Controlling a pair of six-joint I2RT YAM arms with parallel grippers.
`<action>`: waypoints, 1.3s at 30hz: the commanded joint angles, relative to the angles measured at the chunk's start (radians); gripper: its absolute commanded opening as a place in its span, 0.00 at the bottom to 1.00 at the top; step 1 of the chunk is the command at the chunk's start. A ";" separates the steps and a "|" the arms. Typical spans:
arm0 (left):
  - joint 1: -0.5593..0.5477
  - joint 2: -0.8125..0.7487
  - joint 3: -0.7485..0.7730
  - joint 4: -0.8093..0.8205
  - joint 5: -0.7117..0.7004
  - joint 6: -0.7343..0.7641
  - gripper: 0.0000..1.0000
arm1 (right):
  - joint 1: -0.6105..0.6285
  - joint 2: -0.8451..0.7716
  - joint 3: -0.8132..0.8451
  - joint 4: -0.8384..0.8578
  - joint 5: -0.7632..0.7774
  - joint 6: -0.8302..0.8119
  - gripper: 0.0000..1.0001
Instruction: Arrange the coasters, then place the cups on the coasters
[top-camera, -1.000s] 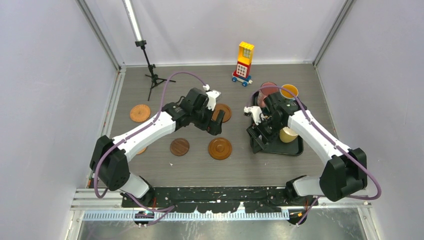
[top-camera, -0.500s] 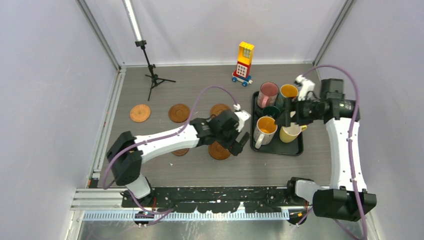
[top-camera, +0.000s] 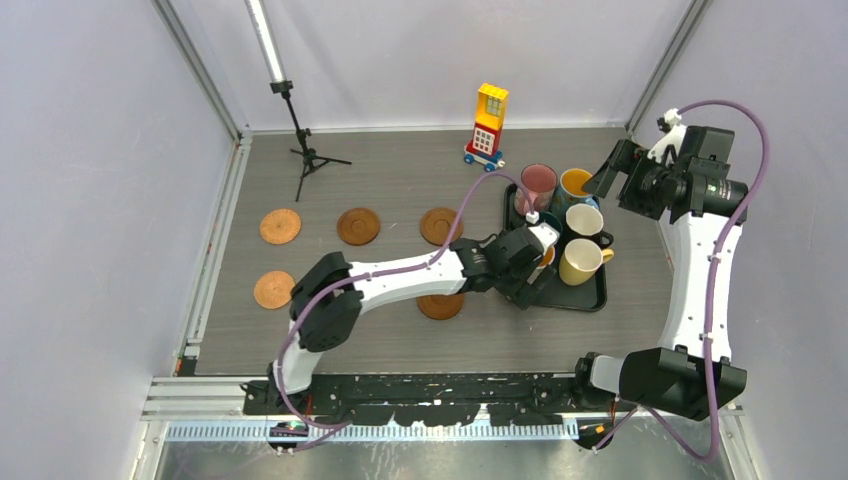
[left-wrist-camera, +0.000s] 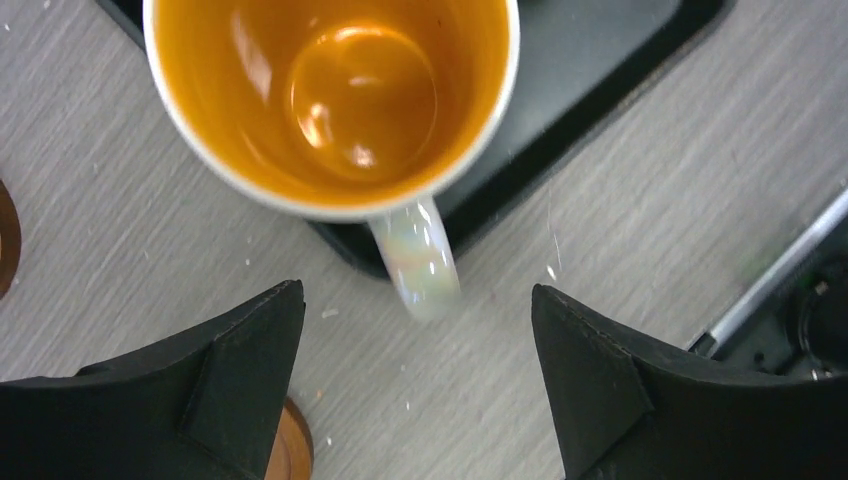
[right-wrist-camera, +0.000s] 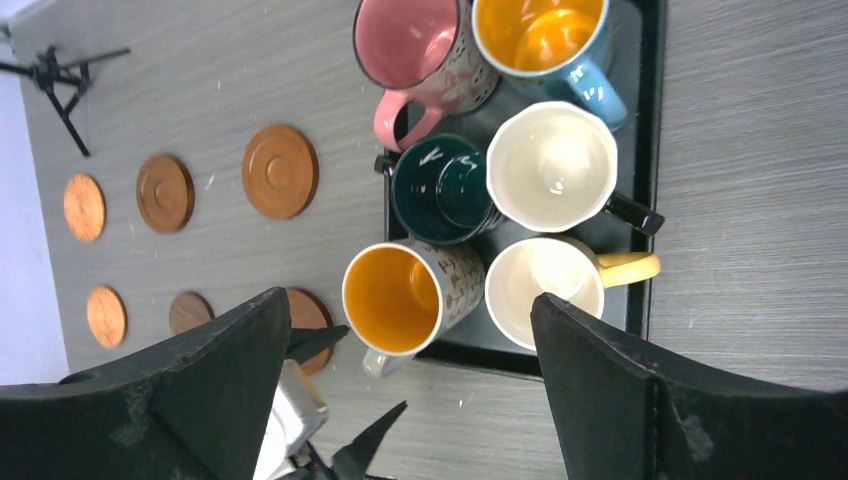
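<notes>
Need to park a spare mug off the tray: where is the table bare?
Bare table lies behind the back row of coasters, between the tripod and the toy tower. Another strip runs along the near edge, in front of the tray. The tray is crowded: six mugs packed together, the left hand at its near corner.

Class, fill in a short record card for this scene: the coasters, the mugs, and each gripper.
coasters: six, in two rows of three on the table, all bare
mugs: six, all in the black tray
left gripper: open, facing the handle of the white mug with orange inside
right gripper: open, empty, high above the table
</notes>
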 joint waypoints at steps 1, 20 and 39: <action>-0.003 0.082 0.107 0.003 -0.077 0.001 0.84 | -0.006 -0.022 0.051 0.084 0.070 0.106 0.94; 0.015 0.176 0.203 0.026 -0.105 0.069 0.09 | -0.007 -0.069 -0.046 0.022 0.053 0.075 0.88; 0.167 -0.241 -0.045 0.266 0.090 0.121 0.00 | -0.008 -0.002 -0.027 0.004 -0.029 0.042 0.89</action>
